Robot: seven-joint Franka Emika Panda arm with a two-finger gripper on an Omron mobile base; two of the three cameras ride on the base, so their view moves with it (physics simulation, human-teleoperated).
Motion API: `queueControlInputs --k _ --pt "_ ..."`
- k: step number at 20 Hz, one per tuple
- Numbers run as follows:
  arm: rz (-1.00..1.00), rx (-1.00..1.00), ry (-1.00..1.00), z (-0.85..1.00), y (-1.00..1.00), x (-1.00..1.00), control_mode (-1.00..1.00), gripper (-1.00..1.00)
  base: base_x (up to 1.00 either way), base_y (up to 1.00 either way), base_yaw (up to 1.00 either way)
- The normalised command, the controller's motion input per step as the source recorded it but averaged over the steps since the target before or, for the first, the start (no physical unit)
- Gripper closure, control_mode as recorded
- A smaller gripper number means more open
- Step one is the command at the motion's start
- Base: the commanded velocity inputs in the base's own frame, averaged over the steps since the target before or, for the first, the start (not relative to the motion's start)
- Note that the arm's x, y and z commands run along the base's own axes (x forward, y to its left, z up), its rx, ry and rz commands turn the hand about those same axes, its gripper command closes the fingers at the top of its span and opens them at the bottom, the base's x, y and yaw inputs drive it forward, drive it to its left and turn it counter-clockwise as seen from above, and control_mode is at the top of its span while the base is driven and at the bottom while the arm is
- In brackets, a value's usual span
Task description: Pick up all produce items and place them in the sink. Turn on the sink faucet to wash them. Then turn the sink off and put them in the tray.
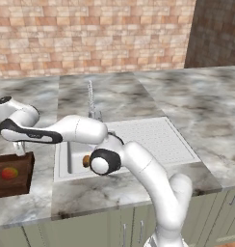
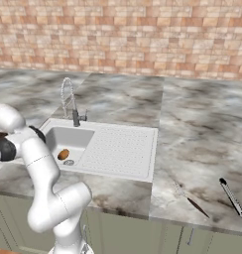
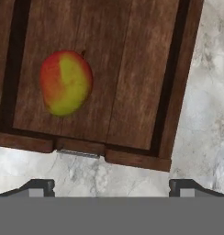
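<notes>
Gripper (image 3: 111, 186) fingers spread wide, nothing between them, hovering above marble counter (image 3: 201, 114) just off wooden tray (image 3: 132, 69) end wall. Red-and-yellow-green apple (image 3: 65, 82) lies inside tray on its floor, apart from fingers. In left base view, gripper (image 1: 19, 147) hangs at tray's (image 1: 20, 185) far right corner, apple (image 1: 9, 172) in tray. Brown oval item (image 2: 63, 155) rests in sink (image 2: 138, 154) basin beside drain. Chrome faucet (image 2: 68, 101) stands behind basin.
</notes>
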Motion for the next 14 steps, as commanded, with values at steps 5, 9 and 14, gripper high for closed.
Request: queueControlInputs --k 5,9,14 --pt "0.00 -0.11 -0.05 0.34 -0.55 0.15 -1.00 -1.00 0.00 0.00 0.00" --pt "0.00 -0.05 -0.05 0.31 -0.60 0.04 -1.00 -1.00 0.00 0.00 0.00" --pt "0.00 -0.01 -0.10 0.02 -0.75 -0.02 -1.00 -1.00 0.00 0.00 0.00"
